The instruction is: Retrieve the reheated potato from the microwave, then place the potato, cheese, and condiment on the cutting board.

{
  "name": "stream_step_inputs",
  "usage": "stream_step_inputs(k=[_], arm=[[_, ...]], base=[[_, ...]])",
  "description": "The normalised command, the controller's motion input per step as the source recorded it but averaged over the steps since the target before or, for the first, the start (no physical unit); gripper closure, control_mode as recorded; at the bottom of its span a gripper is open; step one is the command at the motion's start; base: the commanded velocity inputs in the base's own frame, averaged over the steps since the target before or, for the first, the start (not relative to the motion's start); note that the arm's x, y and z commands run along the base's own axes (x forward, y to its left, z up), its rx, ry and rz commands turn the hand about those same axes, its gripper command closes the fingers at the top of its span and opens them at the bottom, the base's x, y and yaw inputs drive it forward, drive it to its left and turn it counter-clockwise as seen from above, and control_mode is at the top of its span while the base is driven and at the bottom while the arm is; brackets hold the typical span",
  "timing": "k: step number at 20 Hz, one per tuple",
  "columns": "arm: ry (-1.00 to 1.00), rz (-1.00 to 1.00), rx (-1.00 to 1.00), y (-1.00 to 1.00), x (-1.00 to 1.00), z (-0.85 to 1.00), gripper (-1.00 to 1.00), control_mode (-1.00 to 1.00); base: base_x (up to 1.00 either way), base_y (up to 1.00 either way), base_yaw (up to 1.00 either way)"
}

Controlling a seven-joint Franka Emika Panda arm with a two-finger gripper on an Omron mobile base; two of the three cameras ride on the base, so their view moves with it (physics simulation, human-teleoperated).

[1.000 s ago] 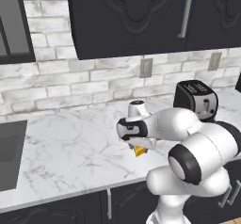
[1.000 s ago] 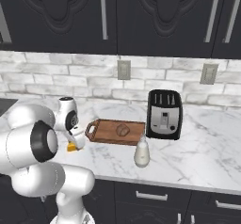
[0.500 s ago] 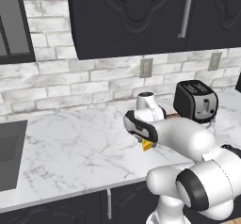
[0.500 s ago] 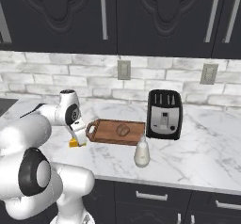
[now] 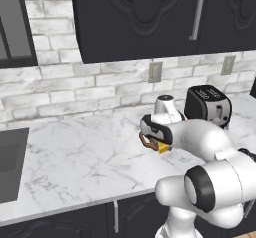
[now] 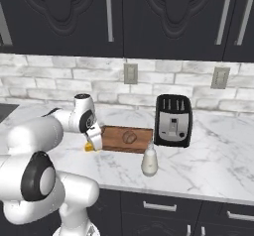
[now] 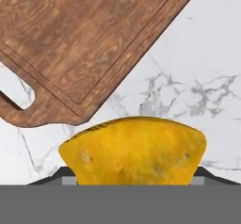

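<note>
A: Claw [image 7: 134,183] status?
B: I've got it clamped on the cheese [image 7: 133,151], hanging over the counter [image 5: 75,157] just off the handle end of the cutting board [image 7: 89,39].
A: Potato?
B: Potato [image 6: 130,137] sits on the board. Condiment bottle [image 6: 149,161] is on the counter in front, by the toaster [image 6: 173,120].

No text, label, brand, number or sign can be read in any of the views. The toaster [image 6: 172,120] near the back edge of the counter [image 6: 218,150] shows a pale front panel, but nothing on it is legible. The two wall plates on the brick backsplash are blank, and the small white bottle [image 6: 149,161] near the counter's front edge carries no readable label.
</note>
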Motion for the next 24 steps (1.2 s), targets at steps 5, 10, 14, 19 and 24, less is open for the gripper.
stream_step_inputs(k=[5, 10, 14, 19, 24], arm=[[0.0, 0.0, 0.0, -0.02, 0.7, 0.01, 1.0, -1.0], [0.0, 0.0, 0.0, -0.02, 0.62, 0.0, 1.0, -1.0], [0.0, 0.0, 0.0, -0.14, 0.55, 0.0, 1.0, -1.0], [0.0, 0.0, 0.0, -0.2, 0.25, -0.01, 1.0, -1.0], [0.0, 0.0, 0.0, -0.18, 0.03, -0.11, 1.0, -1.0]], base=[[0.0, 0.0, 0.0], [0.0, 0.0, 0.0], [0.0, 0.0, 0.0], [0.0, 0.0, 0.0], [0.0, 0.0, 0.0]])
